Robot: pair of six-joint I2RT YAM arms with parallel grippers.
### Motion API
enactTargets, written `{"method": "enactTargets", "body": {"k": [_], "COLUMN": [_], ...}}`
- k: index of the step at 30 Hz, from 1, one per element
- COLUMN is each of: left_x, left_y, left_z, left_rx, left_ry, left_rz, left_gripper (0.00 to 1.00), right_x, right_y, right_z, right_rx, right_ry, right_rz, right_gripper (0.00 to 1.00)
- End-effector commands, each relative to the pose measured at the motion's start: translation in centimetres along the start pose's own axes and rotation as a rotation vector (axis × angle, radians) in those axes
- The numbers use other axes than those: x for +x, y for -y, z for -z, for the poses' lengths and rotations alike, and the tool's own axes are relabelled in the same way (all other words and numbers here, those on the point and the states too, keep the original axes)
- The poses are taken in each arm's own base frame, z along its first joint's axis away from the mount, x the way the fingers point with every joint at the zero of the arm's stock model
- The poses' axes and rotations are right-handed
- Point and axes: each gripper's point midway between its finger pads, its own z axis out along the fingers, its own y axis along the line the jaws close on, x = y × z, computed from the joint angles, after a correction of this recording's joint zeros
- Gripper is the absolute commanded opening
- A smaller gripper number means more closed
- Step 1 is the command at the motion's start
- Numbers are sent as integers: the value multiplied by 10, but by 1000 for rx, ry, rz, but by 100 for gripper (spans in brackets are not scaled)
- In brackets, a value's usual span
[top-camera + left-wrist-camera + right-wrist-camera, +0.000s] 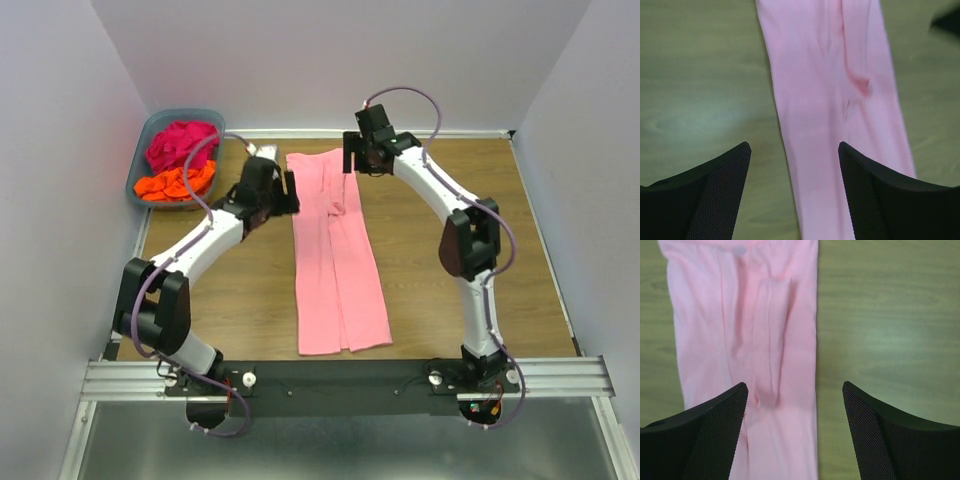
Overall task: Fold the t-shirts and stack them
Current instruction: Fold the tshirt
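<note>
The light pink t-shirt [335, 260] lies folded into a long narrow strip down the middle of the table; it also shows in the left wrist view [835, 100] and the right wrist view [750, 340]. My left gripper [291, 192] is open over the strip's far left edge, holding nothing [795, 160]. My right gripper [352, 160] is open over the strip's far right edge, holding nothing [795, 400]. The magenta t-shirt [180, 142] and the orange t-shirt [175, 184] lie crumpled in the basket.
The grey-blue plastic basket [140, 165] stands at the far left corner by the wall. White walls close the table on the left, back and right. A metal rail [340, 378] with the arm bases runs along the near edge.
</note>
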Motion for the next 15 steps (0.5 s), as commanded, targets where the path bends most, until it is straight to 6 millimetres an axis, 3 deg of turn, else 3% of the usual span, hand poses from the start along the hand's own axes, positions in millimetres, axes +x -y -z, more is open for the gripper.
{"method": "enactTargets", "body": {"k": [1, 3, 5, 6, 7, 9, 10, 15], "left_x": [75, 96, 121, 129, 144, 155, 166, 190], "left_y": [18, 21, 21, 23, 20, 23, 23, 31], "left_z": [13, 18, 23, 25, 26, 26, 26, 25], "left_rx": [87, 112, 136, 154, 153, 175, 191, 251], "left_ry": [-158, -200, -251, -274, -305, -337, -369, -441], "left_rz": [-20, -24, -32, -31, -33, -36, -41, -42], "left_gripper": [66, 60, 45, 45, 44, 33, 28, 27], "right_x": [-21, -27, -38, -40, -40, -45, -45, -33], "right_y": [10, 10, 6, 3, 1, -7, -11, -18], "right_z": [-42, -54, -70, -79, -84, -92, -101, -125], "right_rx": [90, 87, 52, 16, -10, -78, -121, -212], "right_ry": [68, 87, 124, 125, 124, 142, 142, 113], "right_rz": [-16, -30, -40, -40, -47, -55, -61, -99], "right_gripper": [83, 79, 68, 56, 51, 42, 41, 41]}}
